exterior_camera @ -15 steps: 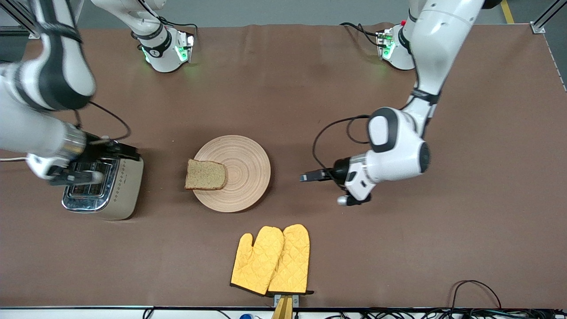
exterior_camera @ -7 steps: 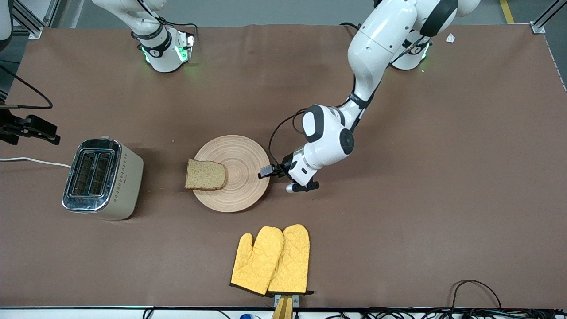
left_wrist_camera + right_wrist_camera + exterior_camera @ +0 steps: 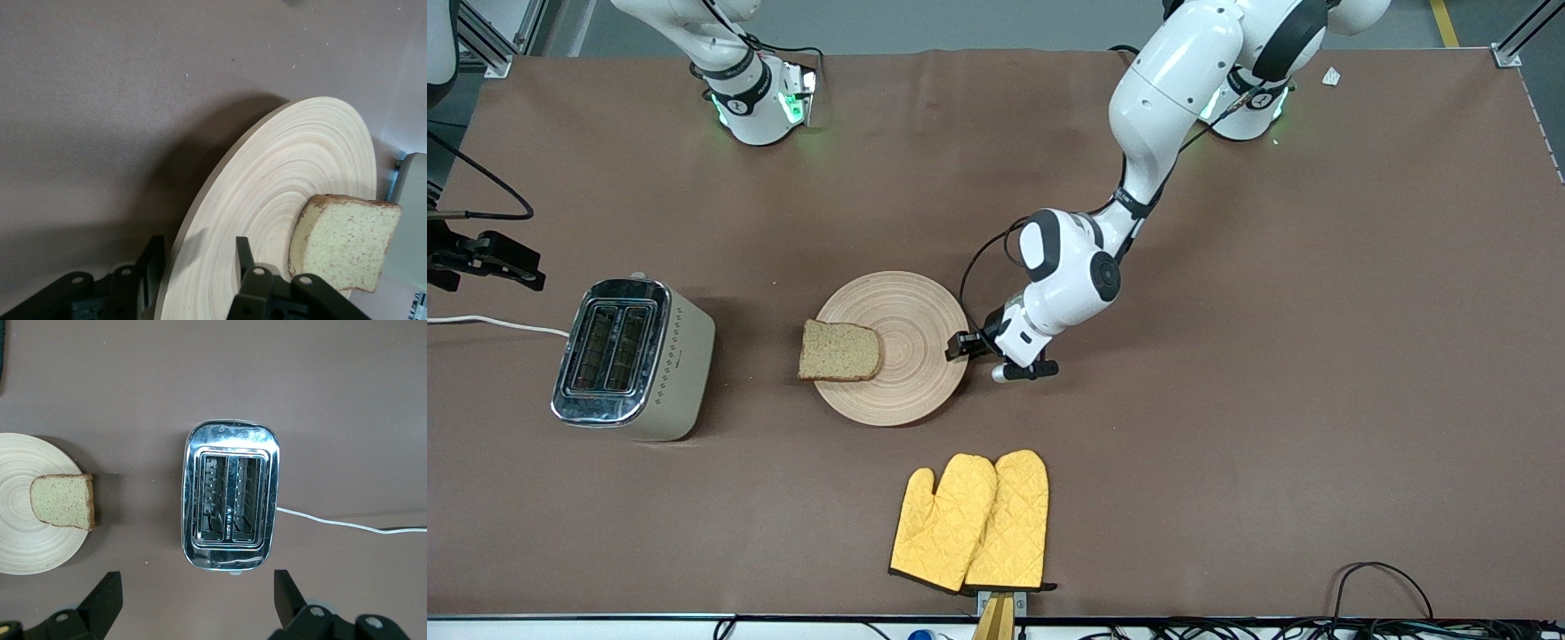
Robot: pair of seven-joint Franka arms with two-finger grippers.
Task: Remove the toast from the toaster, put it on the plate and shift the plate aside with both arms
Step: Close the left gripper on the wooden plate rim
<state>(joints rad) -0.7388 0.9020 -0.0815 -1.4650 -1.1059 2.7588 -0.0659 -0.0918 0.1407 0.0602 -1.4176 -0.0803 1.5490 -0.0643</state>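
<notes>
The wooden plate [image 3: 907, 311] lies mid-table. The toast [image 3: 839, 351] rests on it and overhangs its rim toward the toaster. My left gripper [image 3: 956, 345] is low at the plate's rim on the side toward the left arm's end. In the left wrist view it [image 3: 197, 248] is open, and the plate's [image 3: 280, 173] edge lies between its fingers [image 3: 152, 257], with the toast [image 3: 343, 243] past them. My right gripper [image 3: 489, 256] is up in the air at the right arm's end. In the right wrist view it [image 3: 197, 590] is wide open and empty above the table beside the toaster [image 3: 231, 497]. The plate [image 3: 20, 540] and the toast [image 3: 63, 501] also show there.
A silver two-slot toaster [image 3: 633, 358] stands toward the right arm's end, and its white cable [image 3: 489, 322] runs off the table. A pair of yellow oven mitts [image 3: 971, 520] lies nearer the front camera than the plate.
The left arm swung in from the left arm's end, bringing its gripper to the plate's rim. The right arm withdrew from over the toaster toward the table's end and now holds still.
</notes>
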